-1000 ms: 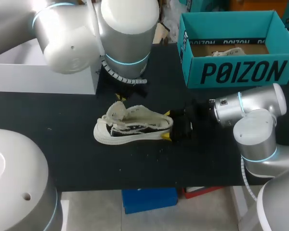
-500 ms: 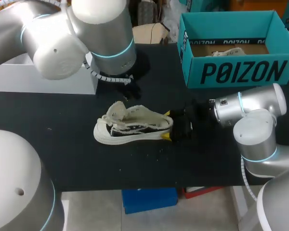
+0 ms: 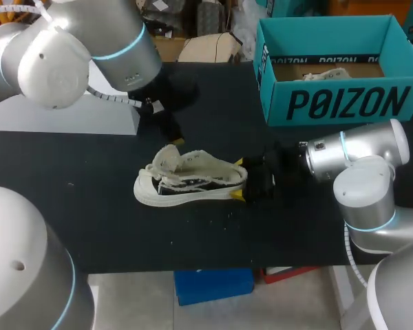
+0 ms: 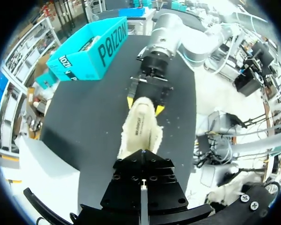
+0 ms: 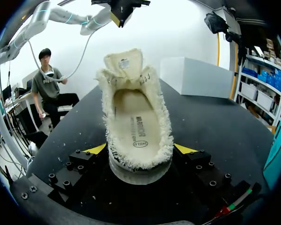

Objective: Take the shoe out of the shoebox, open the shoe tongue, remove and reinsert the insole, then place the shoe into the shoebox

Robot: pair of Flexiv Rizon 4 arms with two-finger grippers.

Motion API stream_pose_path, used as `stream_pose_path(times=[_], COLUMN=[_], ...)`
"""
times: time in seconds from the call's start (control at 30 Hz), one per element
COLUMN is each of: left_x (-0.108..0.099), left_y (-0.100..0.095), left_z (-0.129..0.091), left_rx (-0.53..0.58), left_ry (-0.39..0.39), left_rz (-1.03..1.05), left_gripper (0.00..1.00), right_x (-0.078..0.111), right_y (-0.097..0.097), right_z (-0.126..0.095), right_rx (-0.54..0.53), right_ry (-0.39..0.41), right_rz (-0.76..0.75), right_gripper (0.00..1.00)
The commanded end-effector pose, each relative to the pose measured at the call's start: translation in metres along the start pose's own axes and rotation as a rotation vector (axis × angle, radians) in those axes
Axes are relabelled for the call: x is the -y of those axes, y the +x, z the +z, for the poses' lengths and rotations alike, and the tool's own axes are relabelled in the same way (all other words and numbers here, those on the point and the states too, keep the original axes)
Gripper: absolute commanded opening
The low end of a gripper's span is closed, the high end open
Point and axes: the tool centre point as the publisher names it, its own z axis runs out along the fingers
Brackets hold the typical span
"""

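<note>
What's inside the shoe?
Inside the shoe lies its cream insole, flat, with small print on it. The tongue stands up, but the toe end beneath it is covered, so I cannot see in there.

The head camera sits high behind the robot, looking steeply down on the whole tabletop (image 3: 89,220), with the shoe (image 3: 193,180) near the middle and the shoebox (image 3: 344,103) far right. The left wrist camera hangs well above the toe end, facing along the shoe towards the right claw (image 4: 144,104) and the shoebox beyond. The right wrist camera crouches low and close at the heel, facing the opposite way, catching the left claw (image 5: 121,13) overhead. All three share the shoe
</note>
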Motion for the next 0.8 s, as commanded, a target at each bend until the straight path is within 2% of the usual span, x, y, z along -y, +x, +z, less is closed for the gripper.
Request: stream_pose_path(times=[0.03,0.27,0.43,0.67,0.8], left_x=[0.000,0.006,0.006,0.003,0.002], left_y=[-0.006,-0.006,-0.007,-0.015,-0.020], left_z=[0.007,0.014,0.019,0.033,0.041], left_rx=[-0.430,-0.435,-0.411,-0.389,-0.383], left_ry=[-0.074,-0.173,-0.195,-0.199,-0.176], left_rz=[0.292,0.306,0.301,0.224,0.193], left_gripper=[0.00,0.00,0.00,0.00,0.00], right_x=[0.002,0.002,0.002,0.002,0.002], right_y=[-0.001,-0.001,-0.001,-0.001,-0.001], right_z=[0.000,0.000,0.000,0.000,0.000], right_rx=[0.000,0.000,0.000,0.000,0.000], right_ry=[0.001,0.001,0.001,0.001,0.001], right_rz=[0.001,0.001,0.001,0.001,0.001], right_gripper=[0.00,0.00,0.00,0.00,0.00])
